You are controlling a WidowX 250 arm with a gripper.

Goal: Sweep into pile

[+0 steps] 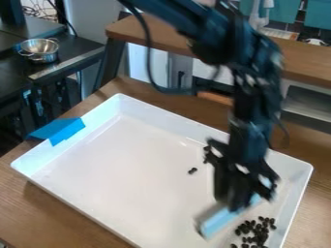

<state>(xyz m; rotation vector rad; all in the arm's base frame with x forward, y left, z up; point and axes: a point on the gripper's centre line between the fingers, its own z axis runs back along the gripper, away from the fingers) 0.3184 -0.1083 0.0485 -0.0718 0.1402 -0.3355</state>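
The gripper point(240, 201) hangs low over the right part of the white tray point(129, 160), blurred, shut on a light blue sweeping tool point(223, 220). The tool's long edge lies at a slant near the tray floor, and its upper end is partly covered by the gripper. Just to the lower right of it, many small dark beans point(259, 232) lie in a loose cluster by the tray's right wall. A pair of dark beans point(192, 170) sits apart near the middle, and several more are beside the gripper's left side.
Blue tape point(59, 130) covers part of the tray's left rim. The tray stands on a wooden table point(48, 206) with raised walls all round. Behind is a wooden shelf point(148, 36), and a metal bowl point(40, 48) stands on a dark surface at the upper left.
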